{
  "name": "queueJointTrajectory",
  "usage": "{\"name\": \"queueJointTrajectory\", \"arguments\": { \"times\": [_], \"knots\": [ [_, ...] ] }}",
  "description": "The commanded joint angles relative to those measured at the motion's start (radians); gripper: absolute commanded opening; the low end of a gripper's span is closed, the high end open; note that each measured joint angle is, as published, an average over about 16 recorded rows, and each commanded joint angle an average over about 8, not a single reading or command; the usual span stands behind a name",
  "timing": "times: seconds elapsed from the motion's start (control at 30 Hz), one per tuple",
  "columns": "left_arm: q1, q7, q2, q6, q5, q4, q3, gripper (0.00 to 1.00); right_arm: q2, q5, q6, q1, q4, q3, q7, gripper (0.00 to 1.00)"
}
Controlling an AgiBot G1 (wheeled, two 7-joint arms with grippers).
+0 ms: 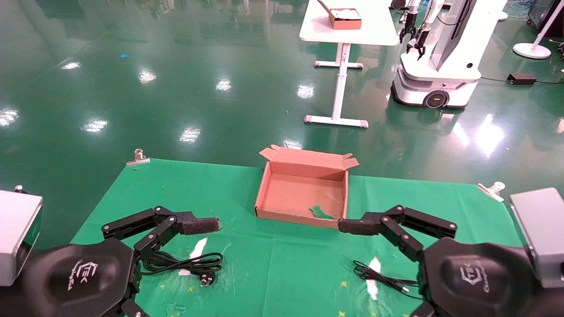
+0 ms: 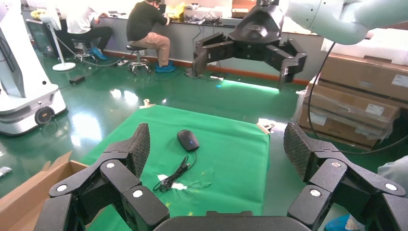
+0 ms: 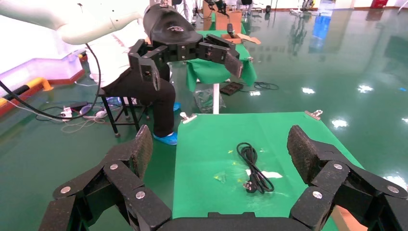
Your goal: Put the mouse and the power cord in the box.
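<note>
The box (image 1: 304,193) stands open in the middle of the green cloth, holding only a green scrap (image 1: 321,213). The power cord (image 1: 185,263) lies looped near the front left, plug (image 1: 206,278) toward the centre; the right wrist view shows the power cord (image 3: 255,166) too. The mouse (image 2: 187,139) rests on the cloth with its thin cable (image 1: 383,277) trailing; in the head view my right arm hides the mouse. My left gripper (image 2: 219,149) hovers open above the cord, one finger (image 1: 200,225) pointing toward the centre of the cloth. My right gripper (image 3: 221,150) hovers open over the mouse's side, a finger (image 1: 352,226) near the box's front corner.
Metal clips (image 1: 138,157) (image 1: 492,188) pin the cloth's far corners. Worn white patches (image 1: 373,281) mark the cloth. Beyond, on the green floor, stand a white table (image 1: 348,33) with a smaller brown box (image 1: 346,18) and another robot (image 1: 440,53).
</note>
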Motion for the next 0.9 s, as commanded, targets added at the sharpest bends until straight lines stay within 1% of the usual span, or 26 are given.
{"name": "queueJointTrajectory", "arguments": {
  "times": [0.03,0.17,0.27,0.4,0.5,0.67,0.77,0.9],
  "knots": [
    [0.002,0.001,-0.002,0.0,0.002,-0.003,0.0,1.0,0.002,-0.001,0.001,-0.001,0.002,0.0,0.0,1.0],
    [-0.044,0.034,0.015,0.026,0.074,0.039,0.031,1.0,0.009,-0.046,-0.016,0.01,-0.032,-0.013,-0.028,1.0],
    [-0.101,0.072,0.038,0.049,0.152,0.096,0.069,1.0,0.007,-0.107,-0.042,0.037,-0.078,-0.038,-0.065,1.0],
    [-0.195,0.153,0.078,0.068,0.287,0.198,0.142,1.0,-0.011,-0.221,-0.072,0.102,-0.17,-0.099,-0.136,1.0],
    [-0.274,0.233,0.115,0.068,0.401,0.295,0.208,1.0,-0.035,-0.32,-0.075,0.168,-0.264,-0.157,-0.203,1.0],
    [-0.396,0.369,0.195,0.03,0.594,0.495,0.308,1.0,-0.092,-0.503,-0.037,0.281,-0.446,-0.244,-0.326,1.0],
    [-0.448,0.441,0.248,-0.025,0.694,0.617,0.352,1.0,-0.138,-0.613,-0.001,0.339,-0.55,-0.289,-0.402,1.0],
    [-0.495,0.527,0.317,-0.113,0.793,0.756,0.394,1.0,-0.202,-0.734,0.046,0.401,-0.679,-0.345,-0.501,1.0]
  ]
}}
